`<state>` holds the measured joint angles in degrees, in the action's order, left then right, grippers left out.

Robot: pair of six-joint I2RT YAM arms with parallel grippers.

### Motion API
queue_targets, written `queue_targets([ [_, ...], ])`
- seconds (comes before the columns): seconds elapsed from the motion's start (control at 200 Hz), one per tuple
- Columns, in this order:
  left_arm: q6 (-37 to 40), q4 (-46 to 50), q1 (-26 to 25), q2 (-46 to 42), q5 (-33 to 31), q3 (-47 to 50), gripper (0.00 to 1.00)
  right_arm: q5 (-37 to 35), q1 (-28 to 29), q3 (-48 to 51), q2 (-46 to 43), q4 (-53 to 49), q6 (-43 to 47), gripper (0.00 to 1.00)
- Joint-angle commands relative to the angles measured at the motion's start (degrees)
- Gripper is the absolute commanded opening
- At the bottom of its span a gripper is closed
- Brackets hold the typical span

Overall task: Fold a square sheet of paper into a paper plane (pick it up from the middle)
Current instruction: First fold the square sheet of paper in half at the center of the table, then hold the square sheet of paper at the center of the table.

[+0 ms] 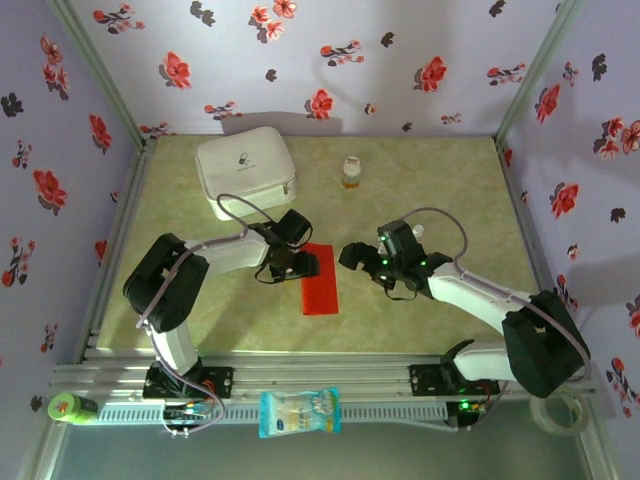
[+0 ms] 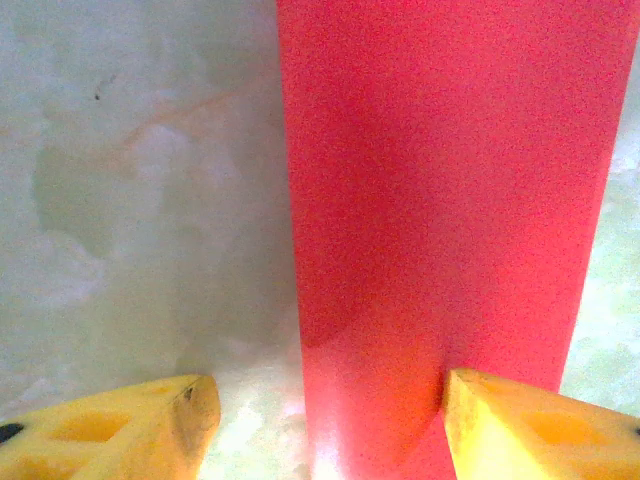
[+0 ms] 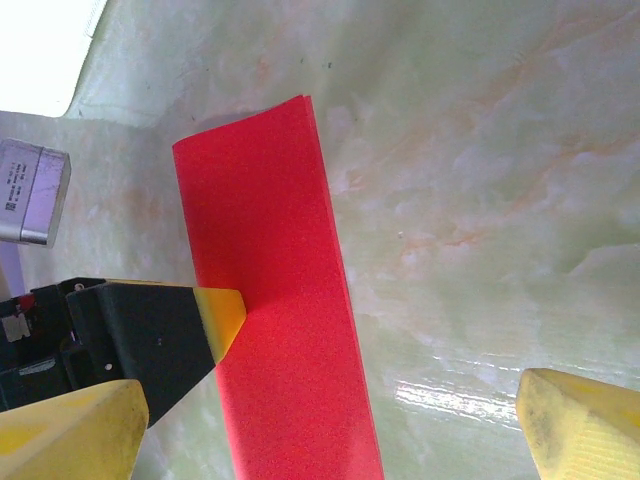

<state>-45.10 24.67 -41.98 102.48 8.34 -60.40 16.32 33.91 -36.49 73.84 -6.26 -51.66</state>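
Note:
The red sheet of paper (image 1: 320, 285) lies flat on the table, folded into a long narrow rectangle with square ends. My left gripper (image 1: 290, 265) hovers low over its far left end and is open. In the left wrist view the paper (image 2: 440, 200) runs up between the yellow fingers (image 2: 130, 435), and the right one presses on its surface. My right gripper (image 1: 365, 260) stands wide open just right of the strip with nothing in it. In the right wrist view the paper (image 3: 280, 300) lies left of centre between that gripper's (image 3: 330, 400) fingertips.
A white zip case (image 1: 245, 172) sits at the back left, with a small bottle (image 1: 350, 172) to its right. A blue-and-white snack packet (image 1: 300, 412) and a green object (image 1: 70, 407) lie on the front rail. Purple floral walls enclose the table.

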Motion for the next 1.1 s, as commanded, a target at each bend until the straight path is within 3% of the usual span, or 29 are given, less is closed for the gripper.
queue_targets([
  [0.0,-0.6,0.2,0.2,5.6,-3.4,1.9,0.64,-1.7,0.4,-0.5,-0.1,-1.7,-0.5,0.96],
  [0.44,3.1,1.3,-0.8,7.5,-3.6,-0.1,0.65,-2.2,0.4,-0.6,-0.1,-2.2,-0.5,0.96],
  [1.095,1.3,0.9,-1.1,8.7,-3.9,-0.2,0.66,-1.2,0.5,-0.2,-0.1,-1.7,-0.3,0.95],
])
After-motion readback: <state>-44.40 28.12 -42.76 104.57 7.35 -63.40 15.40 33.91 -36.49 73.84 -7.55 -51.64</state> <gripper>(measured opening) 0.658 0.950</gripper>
